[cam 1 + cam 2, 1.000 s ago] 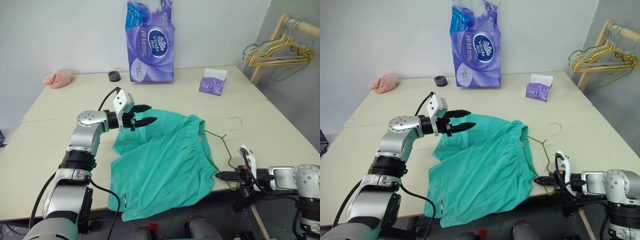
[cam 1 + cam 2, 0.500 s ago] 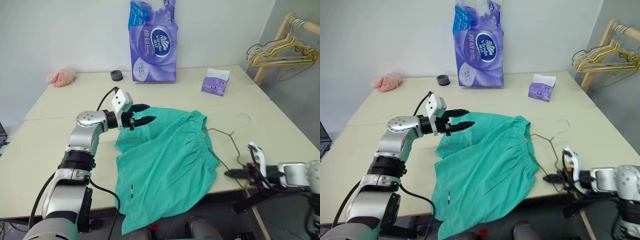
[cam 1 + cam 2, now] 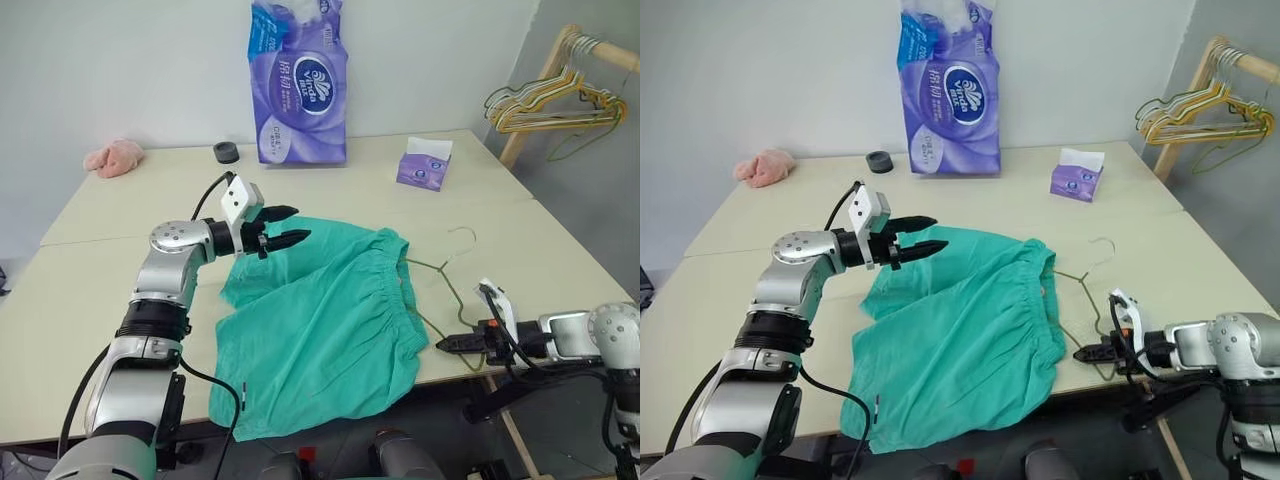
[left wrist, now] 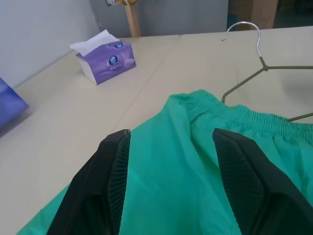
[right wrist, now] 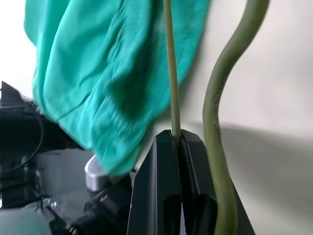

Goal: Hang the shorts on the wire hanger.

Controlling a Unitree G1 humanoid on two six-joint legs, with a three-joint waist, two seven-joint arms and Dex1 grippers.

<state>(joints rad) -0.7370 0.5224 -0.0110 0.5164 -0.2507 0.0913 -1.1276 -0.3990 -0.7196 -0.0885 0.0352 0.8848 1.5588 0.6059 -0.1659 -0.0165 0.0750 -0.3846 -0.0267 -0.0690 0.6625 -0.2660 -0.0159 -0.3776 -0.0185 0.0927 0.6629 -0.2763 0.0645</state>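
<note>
The teal-green shorts [image 3: 320,320] lie spread on the table, their lower hem hanging over the near edge. The wire hanger [image 3: 447,280] lies at their right. Its hook points away from me, and one arm of the wire disappears at the waistband. My right gripper [image 3: 445,343] is at the table's near right edge, shut on the hanger's thin wire [image 5: 168,73], beside the shorts [image 5: 98,73]. My left gripper [image 3: 290,225] hovers open well above the far left part of the shorts [image 4: 195,171], with nothing between its fingers [image 4: 107,191].
At the back of the table stand a tall purple tissue pack [image 3: 300,85], a small purple tissue box [image 3: 422,168], a black ring [image 3: 227,152] and a pink cloth [image 3: 115,157]. A wooden rack [image 3: 545,70] at the far right carries a bunch of yellow and green hangers [image 3: 550,105].
The view has swayed a little. My right gripper has shifted slightly along the table's edge, still gripping the hanger wire. The left gripper has stayed where it was, open.
</note>
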